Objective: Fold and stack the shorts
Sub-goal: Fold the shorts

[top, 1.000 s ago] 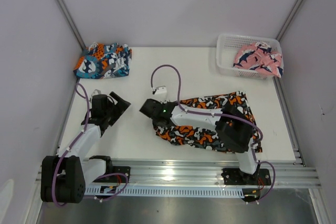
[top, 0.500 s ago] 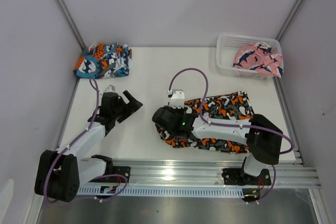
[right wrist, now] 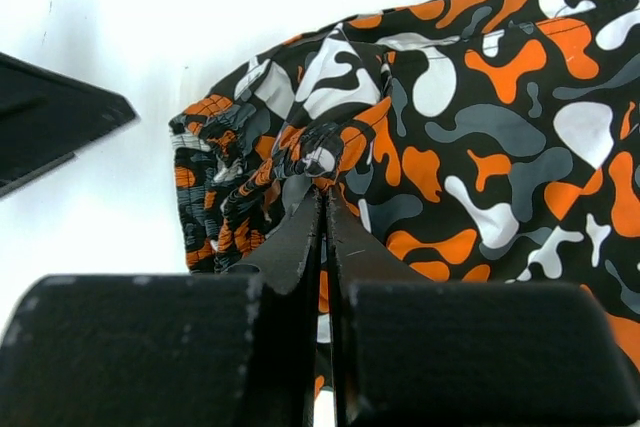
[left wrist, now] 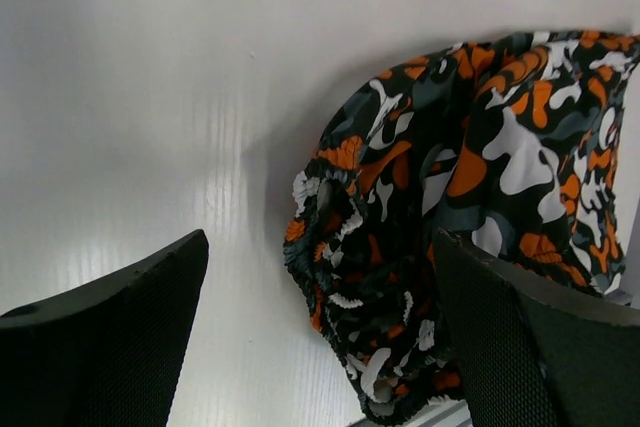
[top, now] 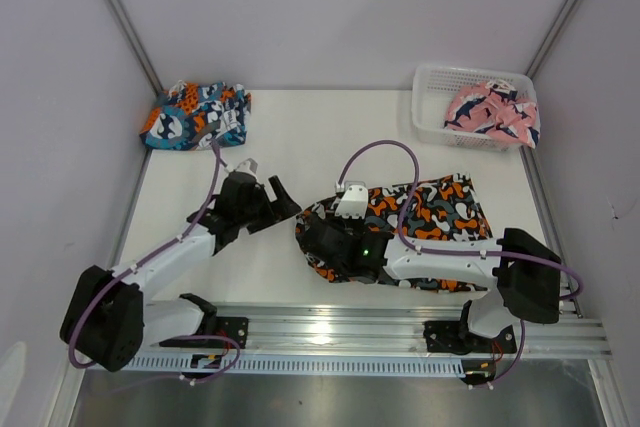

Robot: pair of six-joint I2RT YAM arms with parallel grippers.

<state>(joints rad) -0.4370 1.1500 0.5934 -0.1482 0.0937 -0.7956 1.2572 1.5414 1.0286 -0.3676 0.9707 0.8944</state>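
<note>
From above there are three shorts: the camouflage shorts (top: 430, 212) lie long axis left to right at the near edge, the blue shorts (top: 195, 115) far left, and the pink shorts (top: 490, 112) in the one basket (top: 428, 87) far right. The left wrist view shows the left claw (left wrist: 320, 247) wide open and empty, with the camouflage pair's left end just ahead. The right wrist view shows the right claw (right wrist: 325, 197) pinched shut on a gathered fold of that same end.
</note>
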